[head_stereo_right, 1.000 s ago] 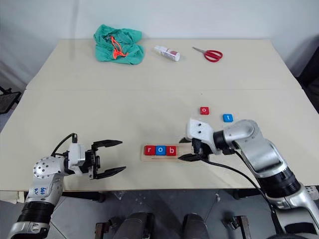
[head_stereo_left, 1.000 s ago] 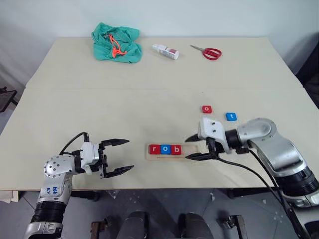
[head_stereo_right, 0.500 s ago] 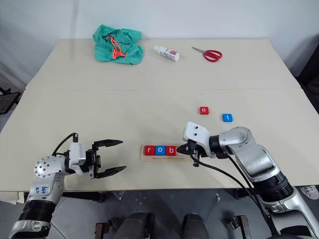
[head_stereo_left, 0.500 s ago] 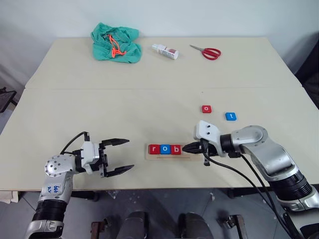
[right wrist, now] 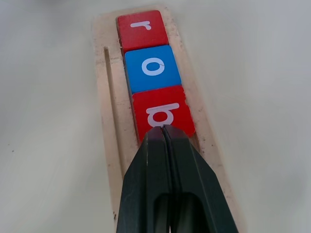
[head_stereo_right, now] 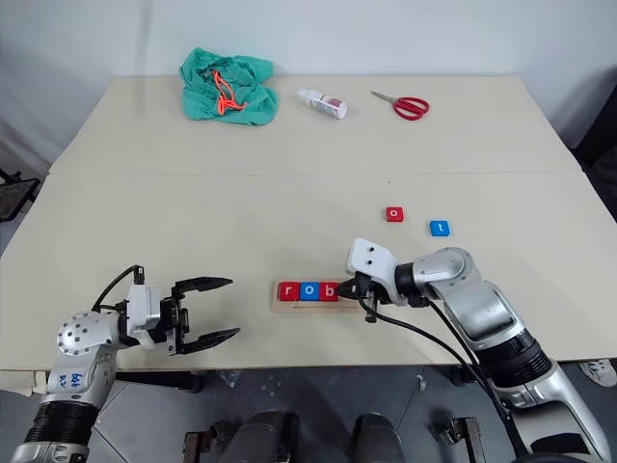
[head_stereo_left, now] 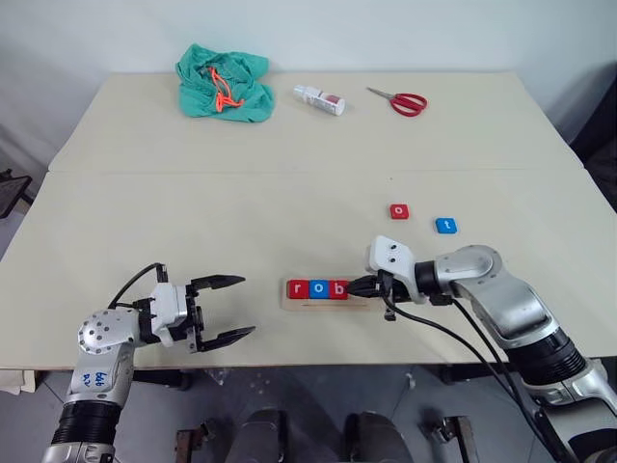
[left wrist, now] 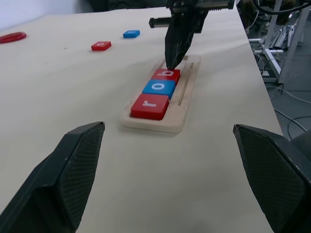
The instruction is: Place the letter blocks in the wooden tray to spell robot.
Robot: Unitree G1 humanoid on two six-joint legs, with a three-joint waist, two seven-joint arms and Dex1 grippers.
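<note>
The right gripper (right wrist: 163,128) has its two black fingers pressed fully together, with nothing between them. The joined tips point left and slightly down, and they rest at the right edge of the red "b" block (right wrist: 162,113); in the right wrist view the tips overlap that block's edge, so contact appears to be made, though no grip is present.

The wooden tray (head_stereo_left: 359,303) lies near the front edge of the table (head_stereo_left: 289,193), roughly centred between the two arms. Three letter blocks occupy its left portion, touching side by side: the red "r" block (head_stereo_left: 298,288) at the left end, the blue "o" block (head_stereo_left: 319,288) in the middle, and the red "b" block to the right. The right portion of the tray is bare beneath the right gripper.

The red "o" block (head_stereo_left: 399,211) and the blue "t" block (head_stereo_left: 445,226) lie flat on the table, farther back and to the right of the tray, near each other but apart.

The left gripper (head_stereo_left: 224,309) hovers to the left of the tray, well apart from it, fingers spread wide and holding nothing.

Along the far edge lie a green cloth (head_stereo_left: 224,82), a small white bottle (head_stereo_left: 320,98) and red-handled scissors (head_stereo_left: 400,99).
</note>
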